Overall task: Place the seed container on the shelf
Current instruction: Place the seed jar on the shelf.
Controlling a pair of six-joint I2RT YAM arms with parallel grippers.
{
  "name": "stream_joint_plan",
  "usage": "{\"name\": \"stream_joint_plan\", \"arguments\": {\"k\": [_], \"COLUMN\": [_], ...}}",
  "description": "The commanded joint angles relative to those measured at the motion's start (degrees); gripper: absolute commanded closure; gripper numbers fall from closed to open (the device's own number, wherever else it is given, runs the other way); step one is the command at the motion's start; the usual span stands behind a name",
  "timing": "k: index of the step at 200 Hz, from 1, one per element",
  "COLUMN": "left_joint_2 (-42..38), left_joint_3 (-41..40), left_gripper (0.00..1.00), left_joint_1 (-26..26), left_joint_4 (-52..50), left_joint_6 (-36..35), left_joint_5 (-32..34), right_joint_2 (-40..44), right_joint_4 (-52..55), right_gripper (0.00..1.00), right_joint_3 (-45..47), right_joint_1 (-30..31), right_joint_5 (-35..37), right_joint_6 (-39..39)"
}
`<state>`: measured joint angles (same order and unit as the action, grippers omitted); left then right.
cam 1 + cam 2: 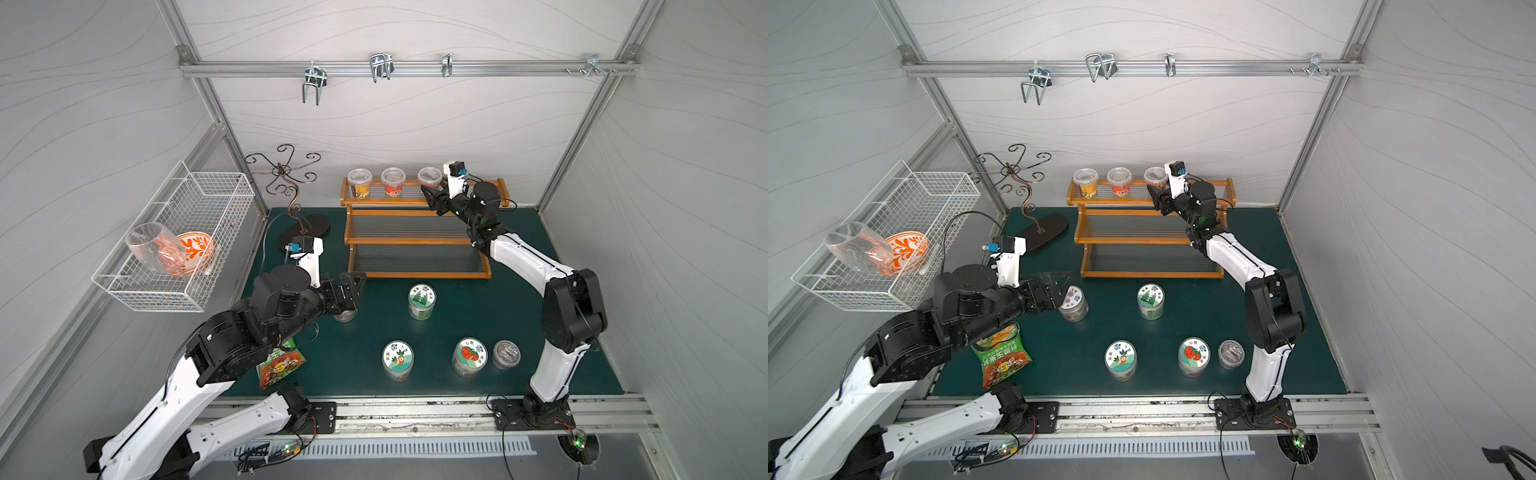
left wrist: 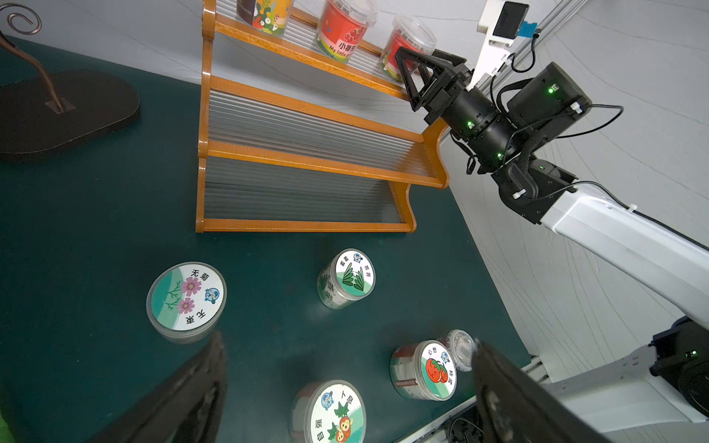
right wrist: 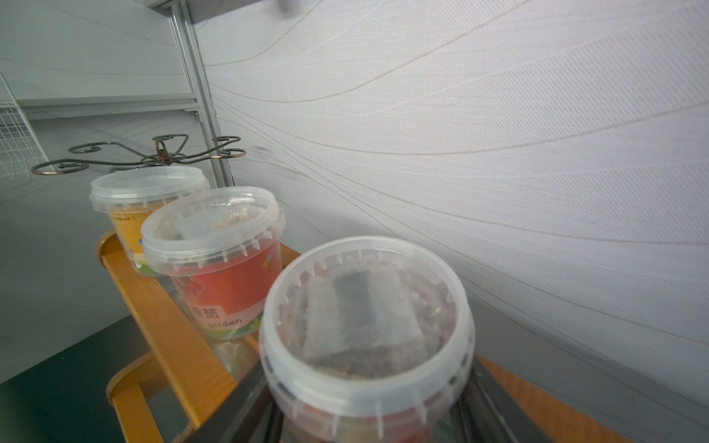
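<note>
The seed container (image 1: 430, 176) stands upright on the top tier of the shelf (image 1: 386, 203), in a row with a red-labelled tub (image 1: 392, 179). The right pincer (image 2: 414, 63) flanks it; I cannot tell whether it is clenched on it or released. The left pincer (image 2: 347, 341) hangs spread wide and empty over the counter (image 1: 374, 332).

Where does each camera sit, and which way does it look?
Top views: high at the front, looking down and back at the shelf, the seed jars and both arms.
Left wrist: on the left arm, facing the shelf and right gripper over the mat; open left gripper at the edge.
Right wrist: on the right arm, close above the end tub, dark fingers flanking it.
Shared: both wrist views show the top tier's three tubs.
</note>
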<state>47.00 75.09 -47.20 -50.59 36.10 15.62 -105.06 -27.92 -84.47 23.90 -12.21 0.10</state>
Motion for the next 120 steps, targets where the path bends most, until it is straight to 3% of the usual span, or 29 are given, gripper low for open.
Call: {"name": "stream_joint_plan", "arguments": {"k": [1,41,120], "left_joint_2": [0.11,0.81,1.03], "left_joint_3": [0.75,1.13,0.47], "left_gripper": [0.00,0.01,0.00], "left_joint_1": [-0.08,-0.16,-0.12], "left_joint_4": [1.28,0.80,1.70], "left_joint_6": [-0.35,-0.33,-0.46], "left_joint_5": [1.29,1.13,-0.29], "right_joint_2": [0.15,3.22,12.50], "right_joint_4": [2.22,2.26,6.98], "right_gripper": [0.23,0.10,0.03], "right_joint_3": [0.18,3.03,10.22], "right_joint_1": [0.01,0.01,0.01], "right_joint_5": [0.97,1.28,0.68], "right_joint_6": [-0.57,-1.81,-5.09]}}
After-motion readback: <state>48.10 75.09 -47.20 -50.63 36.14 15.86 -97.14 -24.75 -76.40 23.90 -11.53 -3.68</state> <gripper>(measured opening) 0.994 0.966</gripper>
